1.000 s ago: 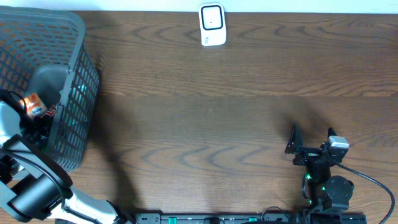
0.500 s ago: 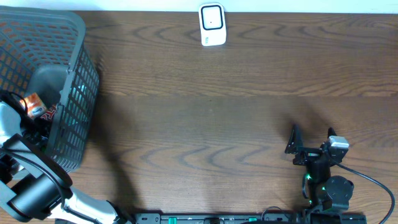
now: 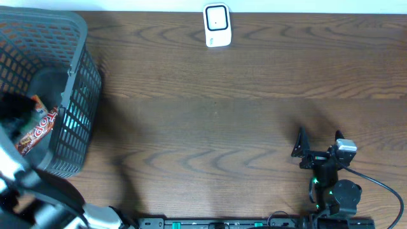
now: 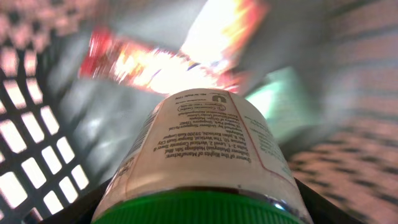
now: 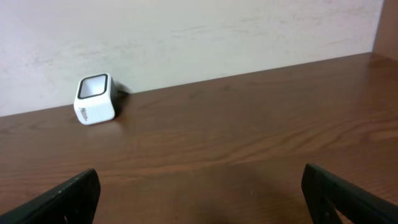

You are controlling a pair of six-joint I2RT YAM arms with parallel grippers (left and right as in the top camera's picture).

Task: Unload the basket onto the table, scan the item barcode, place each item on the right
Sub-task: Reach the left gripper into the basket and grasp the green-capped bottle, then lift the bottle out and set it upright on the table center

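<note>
A white-labelled bottle (image 4: 205, 143) with a green cap fills the left wrist view. My left gripper (image 4: 199, 208) is shut on it, one dark jaw against each side near the cap. It is being lifted out of the grey basket (image 3: 79, 44), where my left arm (image 3: 16, 168) reaches in at the overhead view's left edge. The bottle itself is hidden in the overhead view. The white scanner (image 3: 217, 25) stands at the table's far edge, and it also shows as the scanner (image 5: 95, 99) in the right wrist view. My right gripper (image 3: 317, 141) rests open near the front right, and the right gripper (image 5: 202, 193) holds nothing.
A red and orange snack pack (image 3: 39, 126) lies in the basket beside my left arm, blurred as the pack (image 4: 155, 62) behind the bottle. The basket's mesh wall (image 4: 31, 155) stands close on the left. The wooden table (image 3: 210, 127) spreads between basket and right arm.
My left gripper has closed on the bottle, and the left arm has shifted in the basket, uncovering more of the red pack. The right arm has not moved.
</note>
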